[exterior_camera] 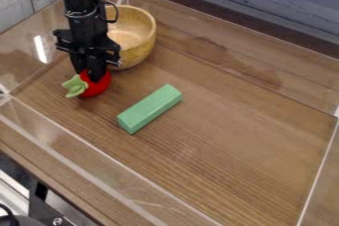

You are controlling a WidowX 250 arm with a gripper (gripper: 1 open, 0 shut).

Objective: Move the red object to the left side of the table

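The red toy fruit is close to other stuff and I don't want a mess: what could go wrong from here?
The red fruit looks rounded, so it might slip or roll if the jaws' hold is poor. The wooden bowl stands right beside the arm, so a sideways move could bump it. The green block lies near too, and might get nudged.

Green rectangular block point(150, 109) seen lying flat, set diagonally near the middle — yellowish round bowl point(130, 36) seen toward the upper left, partly hidden. Dark coiled cables point(24, 208) cut off at the lower-left corner — details unclear.
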